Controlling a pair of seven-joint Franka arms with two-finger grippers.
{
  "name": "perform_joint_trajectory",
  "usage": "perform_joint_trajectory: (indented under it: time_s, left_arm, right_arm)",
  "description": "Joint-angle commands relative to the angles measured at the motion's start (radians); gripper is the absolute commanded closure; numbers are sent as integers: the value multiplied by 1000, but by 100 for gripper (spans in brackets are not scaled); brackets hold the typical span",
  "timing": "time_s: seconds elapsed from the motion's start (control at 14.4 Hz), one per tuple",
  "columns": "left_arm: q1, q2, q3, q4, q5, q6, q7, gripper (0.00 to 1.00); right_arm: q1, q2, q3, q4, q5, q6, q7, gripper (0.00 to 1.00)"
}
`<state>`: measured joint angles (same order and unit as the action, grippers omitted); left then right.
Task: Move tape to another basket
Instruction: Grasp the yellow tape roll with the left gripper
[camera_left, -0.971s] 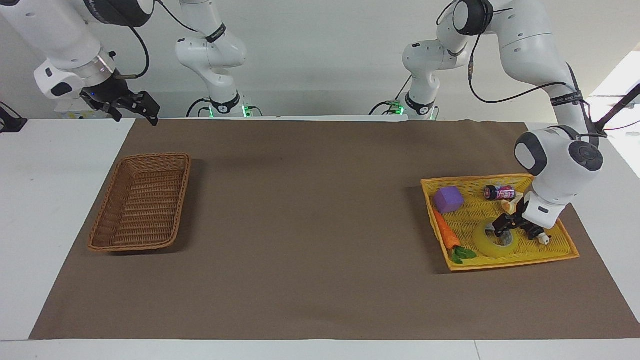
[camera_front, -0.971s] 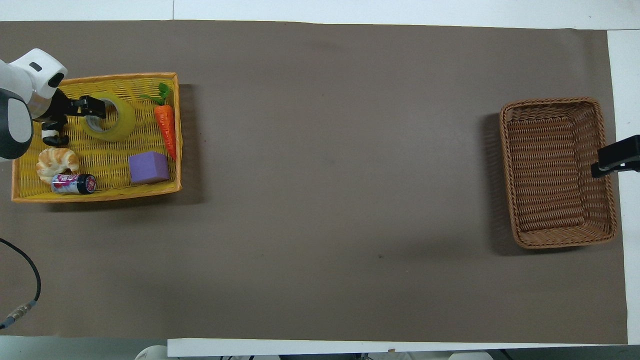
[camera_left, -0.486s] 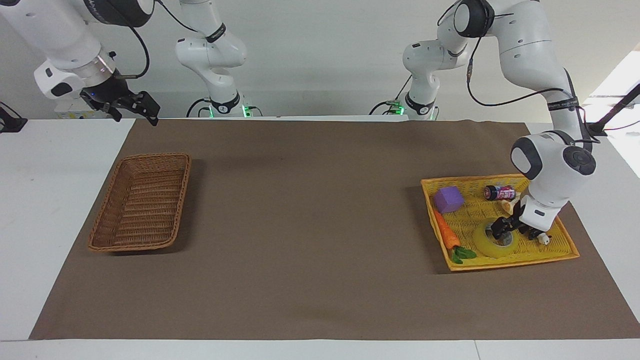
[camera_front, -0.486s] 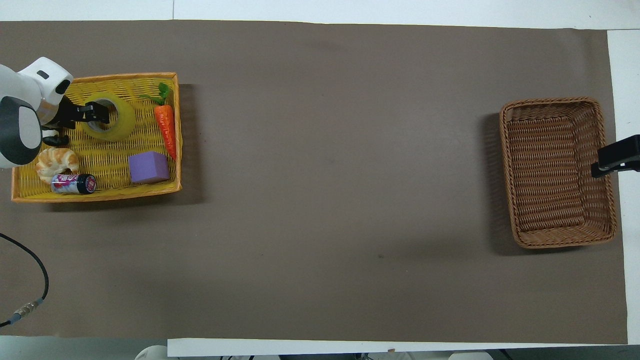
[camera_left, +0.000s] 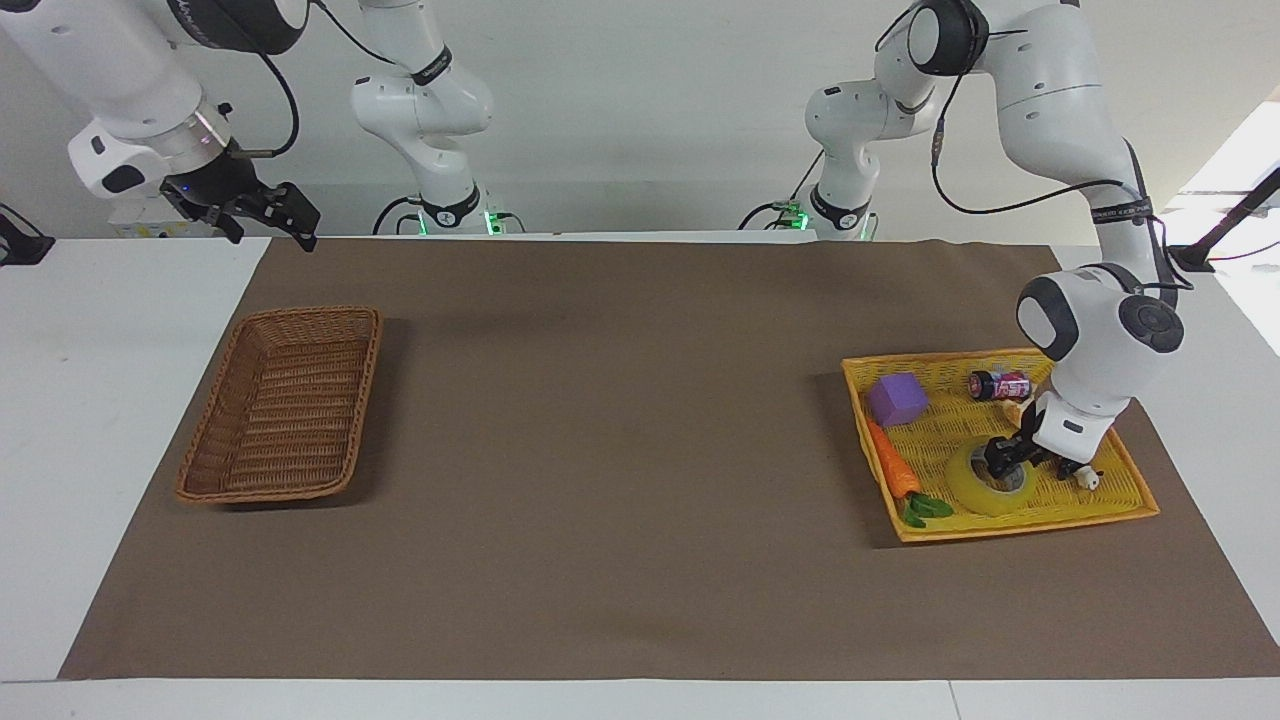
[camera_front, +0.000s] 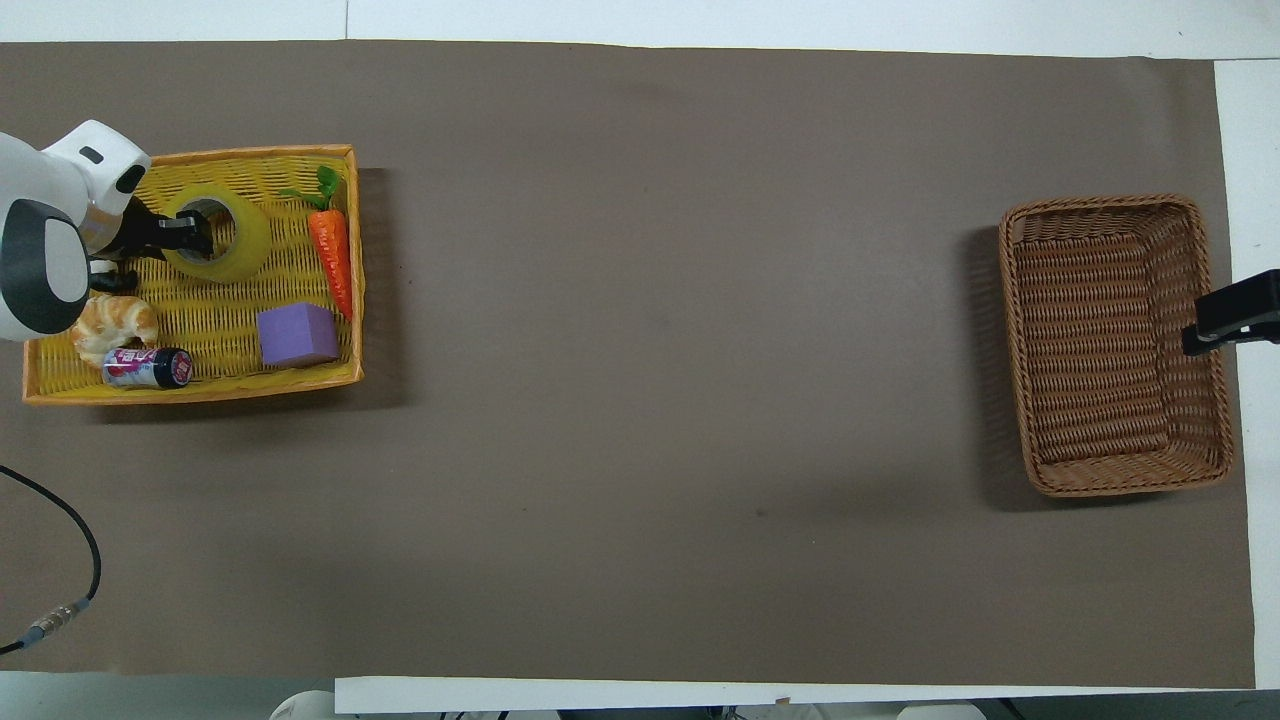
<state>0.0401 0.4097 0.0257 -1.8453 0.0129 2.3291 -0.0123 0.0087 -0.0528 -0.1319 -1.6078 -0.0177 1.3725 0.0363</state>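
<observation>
The tape (camera_left: 978, 494) (camera_front: 240, 245), a translucent yellow roll, lies flat in the yellow woven tray (camera_left: 1125, 508) (camera_front: 200, 388) at the left arm's end of the table. My left gripper (camera_left: 1006, 462) (camera_front: 186, 232) is down on the roll. One finger is inside its core and the other outside, still closing on the roll's wall. The brown wicker basket (camera_left: 280, 400) (camera_front: 1115, 340) stands with nothing in it at the right arm's end. My right gripper (camera_left: 288, 214) (camera_front: 1228, 316) waits open, raised over the basket's outer rim.
The tray also holds a toy carrot (camera_left: 892, 463) (camera_front: 331, 255), a purple block (camera_left: 897, 398) (camera_front: 296, 335), a croissant (camera_front: 112, 322) and a small can (camera_left: 998, 384) (camera_front: 148, 368). A brown mat (camera_left: 620, 450) covers the table between tray and basket.
My left gripper sank onto the tape and its fingers are closing from wide open, now about half open. The tape has stayed in place. The right arm has not moved.
</observation>
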Motion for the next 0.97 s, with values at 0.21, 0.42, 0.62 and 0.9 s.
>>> perform_joint_trajectory:
  time_s: [0.21, 0.42, 0.62, 0.9]
  left_arm:
    - [-3, 1, 3, -26, -11, 33, -8, 71]
    - [-6, 1, 3, -20, -11, 24, -11, 100]
    - [-8, -2, 2, 70, -28, -106, -11, 100]
    - [-49, -43, -7, 257, -178, -393, -76, 100]
  right_arm:
    - [-9, -10, 8, -14, -1, -3, -21, 1]
    - [-9, -10, 8, -14, -1, -3, -21, 1]
    - [-7, -10, 8, -14, -1, -3, -21, 1]
    - [-7, -10, 8, -14, -1, -6, -21, 1]
